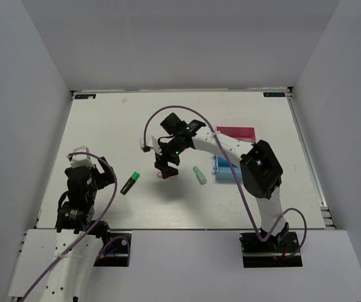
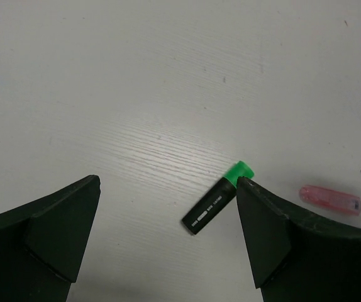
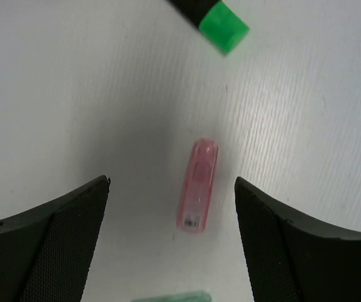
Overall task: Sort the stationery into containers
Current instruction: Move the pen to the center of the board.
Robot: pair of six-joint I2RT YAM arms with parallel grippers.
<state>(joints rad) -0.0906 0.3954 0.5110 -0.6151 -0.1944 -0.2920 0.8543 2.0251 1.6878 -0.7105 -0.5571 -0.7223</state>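
Pink marker lies on the bench under the wide-spread right pincer; left pincer gapes wide too.

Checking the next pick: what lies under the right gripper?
A pink marker lies flat on the table, untouched, between the open fingers of the right gripper. From above, the gripper covers most of it.

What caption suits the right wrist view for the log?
Open right hand over the pink marker, green-capped marker at the top edge, pale green marker at the bottom.
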